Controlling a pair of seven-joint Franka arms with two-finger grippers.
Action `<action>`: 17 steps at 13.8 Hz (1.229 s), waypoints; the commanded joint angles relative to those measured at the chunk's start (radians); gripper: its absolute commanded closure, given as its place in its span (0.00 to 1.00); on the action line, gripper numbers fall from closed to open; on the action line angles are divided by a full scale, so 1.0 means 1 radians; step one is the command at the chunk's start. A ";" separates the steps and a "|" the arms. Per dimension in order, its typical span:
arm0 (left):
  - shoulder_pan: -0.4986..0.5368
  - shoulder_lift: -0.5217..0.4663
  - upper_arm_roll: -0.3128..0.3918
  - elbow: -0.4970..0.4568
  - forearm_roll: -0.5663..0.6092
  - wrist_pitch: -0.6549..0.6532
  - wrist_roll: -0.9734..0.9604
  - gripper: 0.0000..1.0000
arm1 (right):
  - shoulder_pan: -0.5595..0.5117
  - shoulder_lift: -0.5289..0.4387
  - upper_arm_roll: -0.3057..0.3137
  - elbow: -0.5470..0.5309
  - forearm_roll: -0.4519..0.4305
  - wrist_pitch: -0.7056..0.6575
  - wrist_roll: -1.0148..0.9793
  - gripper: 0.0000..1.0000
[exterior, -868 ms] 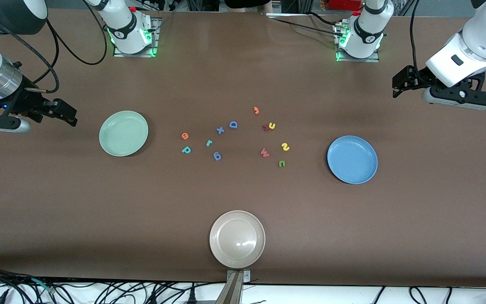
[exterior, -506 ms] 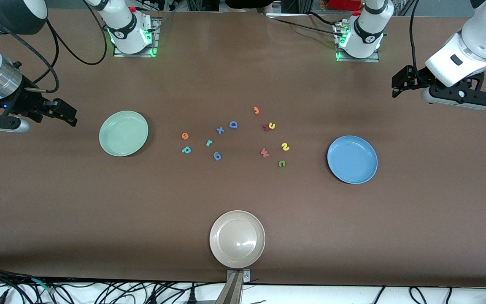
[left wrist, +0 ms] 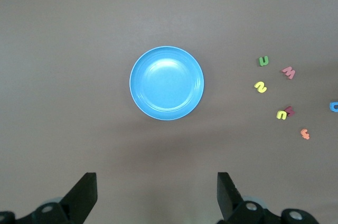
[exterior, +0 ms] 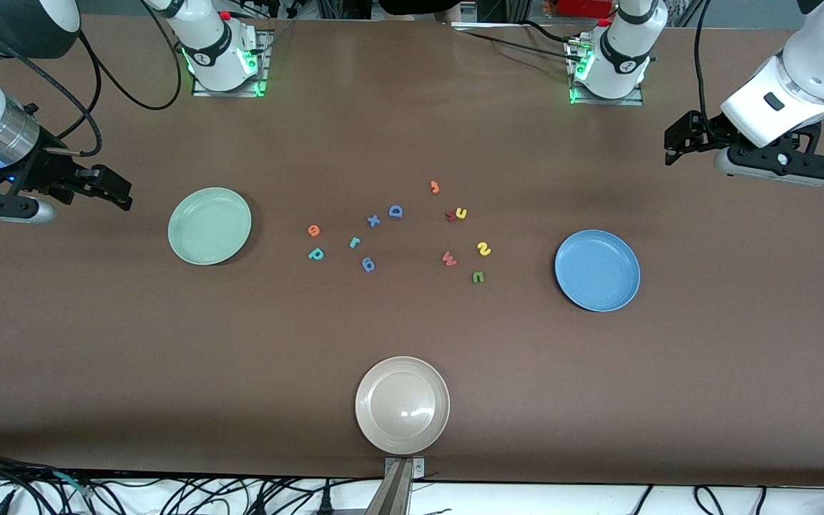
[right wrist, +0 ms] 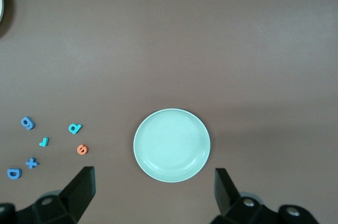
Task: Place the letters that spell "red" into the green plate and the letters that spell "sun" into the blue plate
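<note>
Foam letters [exterior: 315,253] flat; green plate [exterior: 209,226] round, rimmed.

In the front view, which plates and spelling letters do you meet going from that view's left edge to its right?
green plate → orange e → teal d → teal r → yellow u → green n → yellow s → blue plate

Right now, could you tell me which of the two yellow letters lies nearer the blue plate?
The yellow "s", beside the pinkish "w"; the yellow "u" touches a dark red letter.
</note>
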 commanded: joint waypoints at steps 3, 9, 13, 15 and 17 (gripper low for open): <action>0.001 0.004 0.002 0.022 -0.014 -0.019 0.000 0.00 | -0.002 -0.018 0.000 -0.012 0.015 -0.030 -0.007 0.00; 0.001 0.004 0.001 0.022 -0.014 -0.019 0.000 0.00 | -0.002 -0.008 0.000 -0.003 0.013 -0.028 -0.009 0.00; 0.001 0.004 0.001 0.022 -0.014 -0.019 -0.001 0.00 | -0.002 -0.006 0.000 -0.001 0.008 -0.028 -0.012 0.00; 0.001 0.004 0.001 0.022 -0.014 -0.019 -0.001 0.00 | -0.003 -0.006 0.000 -0.001 0.008 -0.027 -0.017 0.00; 0.001 0.004 0.001 0.022 -0.014 -0.019 -0.001 0.00 | -0.002 -0.001 0.000 -0.001 0.008 -0.024 -0.008 0.00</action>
